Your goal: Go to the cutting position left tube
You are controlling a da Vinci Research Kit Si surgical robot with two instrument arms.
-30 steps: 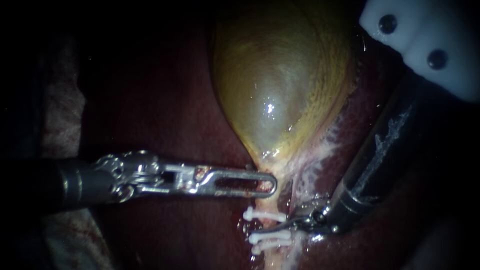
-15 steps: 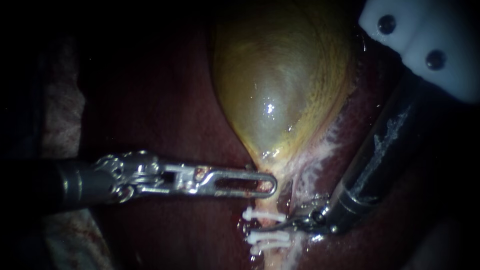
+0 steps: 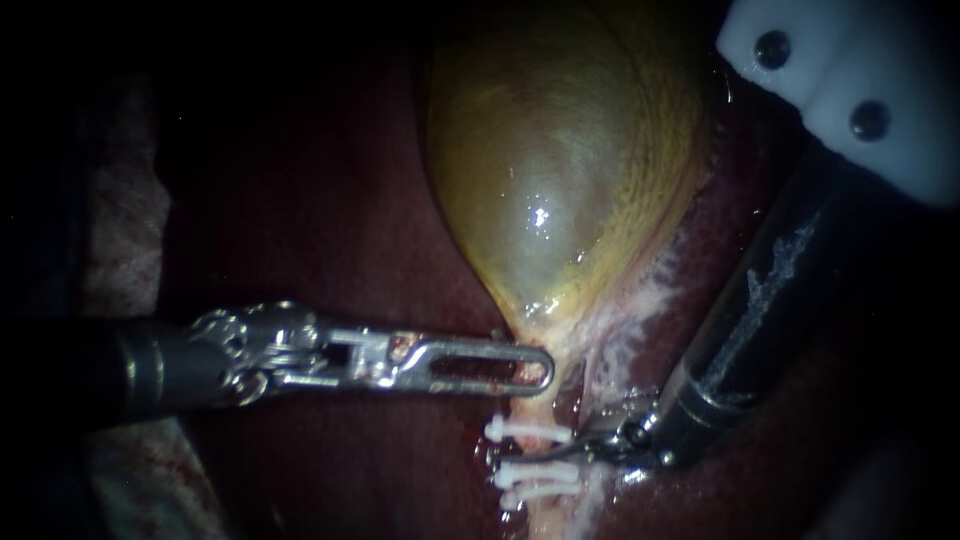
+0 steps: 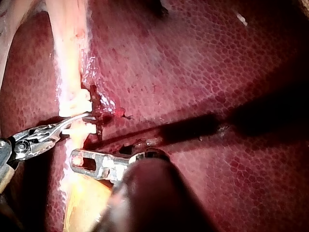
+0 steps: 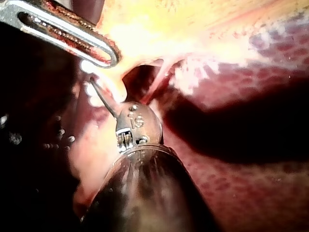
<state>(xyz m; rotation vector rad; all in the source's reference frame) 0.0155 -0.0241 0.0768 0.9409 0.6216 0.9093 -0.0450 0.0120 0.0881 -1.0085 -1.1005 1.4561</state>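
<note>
The yellow-green gallbladder (image 3: 550, 170) narrows to a neck that runs down into a pale tube (image 3: 540, 405). Three white clips (image 3: 528, 432) cross this tube. My left instrument (image 3: 540, 368) lies level, its slotted jaws shut on the gallbladder's neck just above the clips. My right instrument (image 3: 535, 457) reaches in from the right. One thin curved blade lies across the tube, between the upper clip and the middle clip (image 3: 537, 472). In the left wrist view that blade (image 4: 77, 118) sits over the tube with a gap to its lower mate. The right wrist view shows one blade (image 5: 104, 99) only.
Dark red liver (image 3: 330, 200) surrounds the gallbladder. A whitish strand of tissue (image 3: 625, 320) runs beside the tube on its right. A white plastic block with two screws (image 3: 850, 80) sits on the right shaft. Pale cloth (image 3: 120, 250) lies at the far left.
The right instrument's blade has hardly moved; it already lay between the upper clip and the middle clip. The left instrument has held still.
</note>
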